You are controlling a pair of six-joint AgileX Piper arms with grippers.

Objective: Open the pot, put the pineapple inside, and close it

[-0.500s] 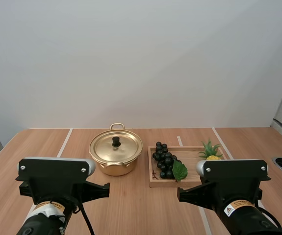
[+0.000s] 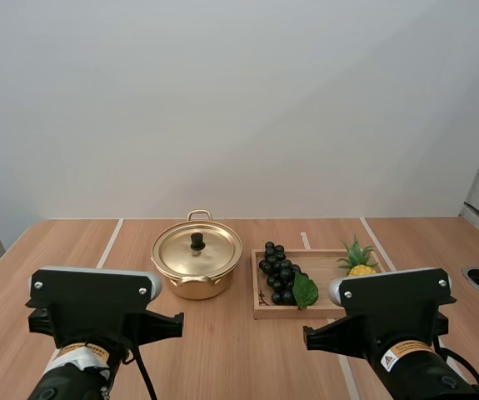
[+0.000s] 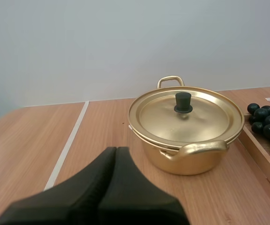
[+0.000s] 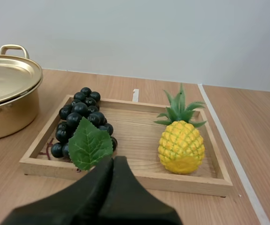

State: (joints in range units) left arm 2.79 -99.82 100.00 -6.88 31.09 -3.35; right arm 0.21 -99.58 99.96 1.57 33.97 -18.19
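Standing upright in the wooden tray (image 4: 196,183) is a yellow, green-crowned pineapple (image 4: 181,147)

Left gripper (image 3: 116,151): fingers lie together as one dark wedge, nothing between them, low over the table (image 3: 27,140). A white line (image 3: 69,143) runs along the table toward its far edge. Ahead of the fingertips stands the gold pot (image 3: 191,157), lid (image 3: 205,119) seated and black knob (image 3: 182,102) upright. One pot handle faces the gripper, the other the far edge. Just beside the pot is a wooden tray (image 3: 261,152) holding dark grapes (image 3: 266,123).
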